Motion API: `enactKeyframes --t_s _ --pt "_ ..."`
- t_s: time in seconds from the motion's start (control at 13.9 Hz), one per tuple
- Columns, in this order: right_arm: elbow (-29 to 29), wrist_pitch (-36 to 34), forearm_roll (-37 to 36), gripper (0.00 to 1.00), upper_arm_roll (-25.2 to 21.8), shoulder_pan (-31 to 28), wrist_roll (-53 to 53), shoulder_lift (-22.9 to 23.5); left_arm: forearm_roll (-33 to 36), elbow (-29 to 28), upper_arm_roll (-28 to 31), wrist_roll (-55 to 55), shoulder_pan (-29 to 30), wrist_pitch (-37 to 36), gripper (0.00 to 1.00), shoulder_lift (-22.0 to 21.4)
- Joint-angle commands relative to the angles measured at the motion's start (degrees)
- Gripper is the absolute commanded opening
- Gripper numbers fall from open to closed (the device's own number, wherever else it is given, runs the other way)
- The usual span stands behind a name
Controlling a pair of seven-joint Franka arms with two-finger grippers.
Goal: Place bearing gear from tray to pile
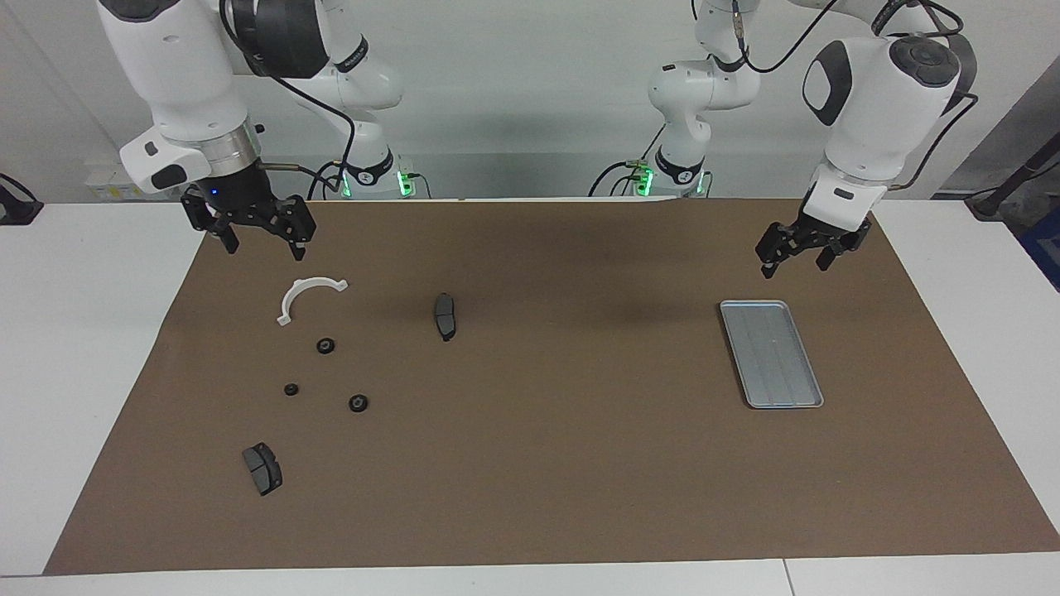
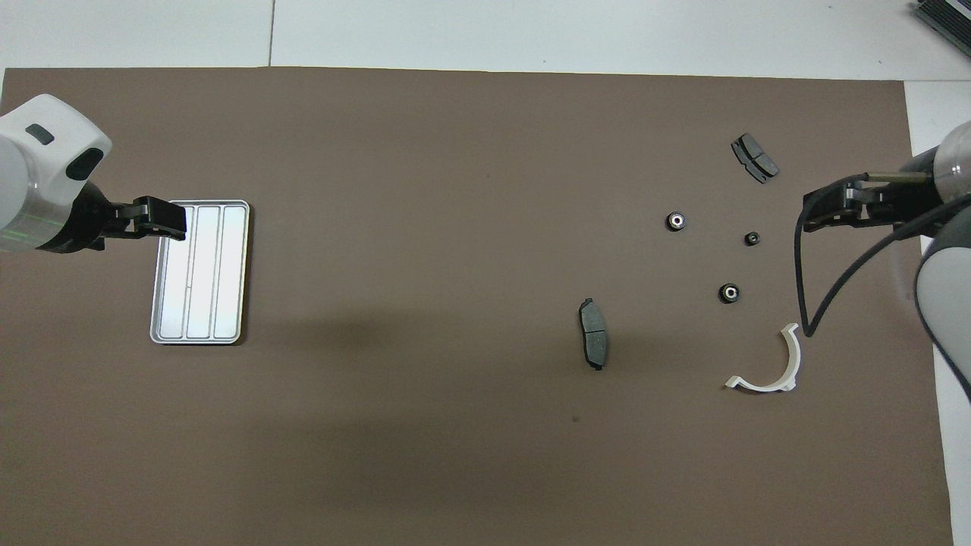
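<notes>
1. The right gripper (image 1: 257,232) hangs open and empty over the mat's edge, clear of the pile.
2. The left gripper (image 1: 797,251), open, waits above the tray (image 1: 772,353), which holds nothing.
3. Three bearing gears (image 1: 325,346) lie in the pile beside the white bracket (image 1: 305,295), so the transfer looks done.

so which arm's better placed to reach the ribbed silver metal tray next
Left: the left gripper, open, hangs beside the tray, which looks empty; the right gripper, also open, is up near the white half-ring bracket.
</notes>
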Motion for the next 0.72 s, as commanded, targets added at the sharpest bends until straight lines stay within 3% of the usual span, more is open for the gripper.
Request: enactKeyframes --t_s 0.0,0.65 --pt "-3.9 -1.7 3.6 1.0 0.4 -1.4 -2.0 -2.8 -0.6 -1.6 -0.2 0.2 0.5 0.1 1.0 -1.6" --pt "-5.2 -0.1 3.3 1.0 0.9 -0.4 -2.0 -3.5 -0.6 -1.6 -0.2 0.2 0.5 0.1 1.0 -1.6"
